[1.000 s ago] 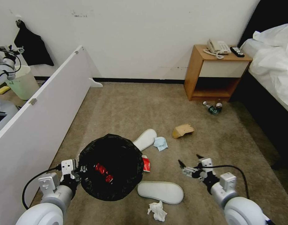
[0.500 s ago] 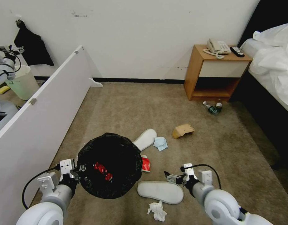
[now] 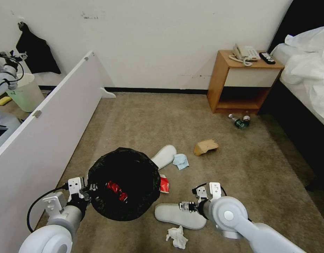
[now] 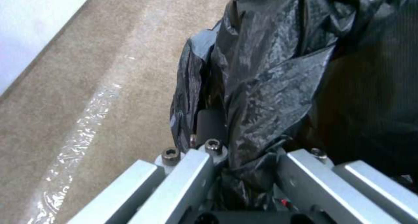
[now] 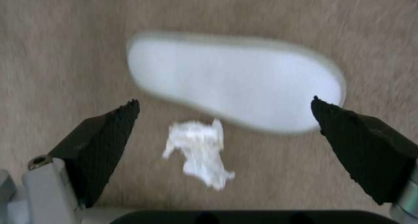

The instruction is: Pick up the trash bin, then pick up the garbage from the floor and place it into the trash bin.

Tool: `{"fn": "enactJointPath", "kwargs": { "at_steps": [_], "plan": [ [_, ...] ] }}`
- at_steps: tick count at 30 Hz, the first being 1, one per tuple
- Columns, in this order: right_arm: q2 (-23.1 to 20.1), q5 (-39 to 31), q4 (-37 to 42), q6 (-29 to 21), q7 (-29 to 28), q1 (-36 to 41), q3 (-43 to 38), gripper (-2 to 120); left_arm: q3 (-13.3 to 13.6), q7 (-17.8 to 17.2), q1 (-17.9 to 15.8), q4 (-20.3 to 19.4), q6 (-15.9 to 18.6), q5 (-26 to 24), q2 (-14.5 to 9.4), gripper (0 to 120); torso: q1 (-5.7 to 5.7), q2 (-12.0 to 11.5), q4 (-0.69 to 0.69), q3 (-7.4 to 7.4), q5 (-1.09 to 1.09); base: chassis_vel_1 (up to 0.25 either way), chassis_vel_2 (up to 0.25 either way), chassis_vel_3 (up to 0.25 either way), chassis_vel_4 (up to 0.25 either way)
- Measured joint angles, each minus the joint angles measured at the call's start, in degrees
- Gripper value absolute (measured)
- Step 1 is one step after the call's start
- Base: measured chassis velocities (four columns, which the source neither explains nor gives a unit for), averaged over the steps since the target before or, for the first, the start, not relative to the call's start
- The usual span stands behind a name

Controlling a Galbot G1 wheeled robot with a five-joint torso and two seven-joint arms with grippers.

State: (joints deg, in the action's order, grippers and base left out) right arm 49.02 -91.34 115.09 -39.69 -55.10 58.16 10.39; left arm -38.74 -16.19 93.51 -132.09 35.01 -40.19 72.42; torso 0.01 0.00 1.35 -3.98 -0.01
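The trash bin [image 3: 124,182], lined with a crinkly black bag [image 4: 279,70], hangs at my left with a red wrapper [image 3: 116,189] inside. My left gripper [image 3: 88,191] is shut on its rim [image 4: 244,152]. My right gripper [image 3: 184,206] hovers open over the near white slipper [image 3: 176,216], fingers spread wide [image 5: 224,104] above the slipper [image 5: 235,80] and a crumpled tissue [image 5: 198,152]. Other garbage on the carpet: the tissue [image 3: 176,237], a second slipper [image 3: 164,156], a light-blue cloth [image 3: 180,161], a red packet [image 3: 164,184], a cardboard piece [image 3: 205,146] and bottles [image 3: 239,121].
A white panel [image 3: 46,123] runs along the left, with a pale green bucket [image 3: 26,93] behind it. A wooden nightstand [image 3: 239,84] with a phone and remote stands by the far wall. The bed [image 3: 309,70] lines the right side.
My right arm has swung left and down, from open carpet to just over the near slipper. The bin in my left gripper has stayed at about the same height.
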Motion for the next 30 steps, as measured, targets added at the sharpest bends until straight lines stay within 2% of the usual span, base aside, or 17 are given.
{"fn": "enactJointPath", "kwargs": {
  "at_steps": [5,10,14,25,30],
  "plan": [
    [-0.92,-0.40,-0.27,-2.42,-0.34,-1.01,2.70,100,-0.34,0.41,0.31,0.00,-0.27,-0.02,0.20,1,0.00,0.00,-0.01,0.00,0.00,0.000,0.000,0.000,0.000],
    [-2.24,1.55,-0.82,-2.78,0.78,-2.98,6.62,100,-1.24,1.03,0.96,-0.18,-0.69,-0.21,0.08,1,0.00,0.00,0.00,0.00,0.00,0.000,0.000,0.000,0.000],
    [-2.86,5.16,-2.63,-2.82,3.29,-7.66,12.94,100,-2.50,1.69,1.56,-0.38,-1.33,-0.54,-0.04,1,0.00,0.00,0.00,0.00,0.00,0.000,0.000,0.000,0.000],
    [0.59,7.79,-8.50,-2.68,4.20,-17.60,23.90,100,-4.74,3.24,3.39,-0.94,-2.89,-0.69,0.60,1,0.00,0.00,-0.01,0.00,-0.01,0.000,0.000,0.000,0.000],
    [2.14,7.87,-9.63,-2.63,4.28,-19.66,26.66,100,-5.48,3.43,3.67,-1.07,-3.18,-0.94,0.61,1,0.00,0.00,-0.01,0.00,0.00,0.000,0.000,0.000,0.000]
  ]
}}
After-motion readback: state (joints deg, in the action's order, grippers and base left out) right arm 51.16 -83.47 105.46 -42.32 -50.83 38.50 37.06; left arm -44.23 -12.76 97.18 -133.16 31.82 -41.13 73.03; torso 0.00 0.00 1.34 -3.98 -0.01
